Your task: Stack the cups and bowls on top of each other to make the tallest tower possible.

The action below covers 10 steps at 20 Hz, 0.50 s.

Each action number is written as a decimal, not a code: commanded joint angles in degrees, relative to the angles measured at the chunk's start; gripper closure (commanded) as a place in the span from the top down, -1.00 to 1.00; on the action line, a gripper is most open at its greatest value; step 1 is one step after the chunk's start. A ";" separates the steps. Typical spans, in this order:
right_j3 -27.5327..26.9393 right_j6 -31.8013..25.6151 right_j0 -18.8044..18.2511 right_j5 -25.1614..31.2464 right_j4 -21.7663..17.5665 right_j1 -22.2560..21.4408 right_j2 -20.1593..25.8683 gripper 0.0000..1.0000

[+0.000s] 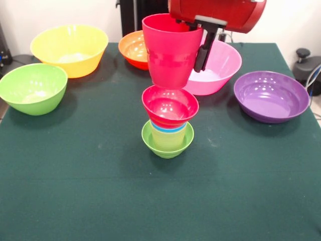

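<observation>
1. Gripper (199,47) comes down from the top edge, clamped on the rim of the red cup (170,50): one dark finger (203,52) runs down the cup's outer wall at its 3 o'clock side, the other is hidden.
2. Red cup hangs upright, mouth up, directly over the tower (168,125); its base seems just above the small red bowl (170,106). Touching or not, cannot tell.
3. Tower from bottom up: small lime-green bowl (167,143), pale yellow cup (168,136) inside it, a blue rim (168,127) showing above that, small red bowl on top.
4. Risk: the top bowl sits wide on narrow cups. An off-centre landing could tip it, and probably the whole pile.
5. Risk: with a one-sided rim grip, the cup may tilt on release and slide down the glossy bowl.
6. Surface: dark green cloth table (75,191), flat.
7. Spare bowls, from the tower: green bowl (33,88) at 9 o'clock, yellow bowl (70,49) at 10, orange bowl (133,50) at 11, pink bowl (218,68) at 1, purple bowl (271,95) at 2 to 3.
8. Room: pale wall behind, dark gear at both edges.
</observation>
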 commanded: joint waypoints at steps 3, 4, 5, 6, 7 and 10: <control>9.69 8.60 1.00 -5.64 0.78 0.23 2.61 -1.00; 9.51 8.71 0.98 -5.80 0.85 0.29 2.59 -1.00; 9.60 8.78 1.03 -5.76 0.90 0.21 2.50 -1.00; 9.38 8.87 1.11 -5.27 0.96 0.15 2.40 -1.00; 9.36 8.94 1.17 -5.04 1.03 0.09 2.32 -1.00; 10.32 9.18 1.33 -4.92 1.47 -0.49 2.23 -1.00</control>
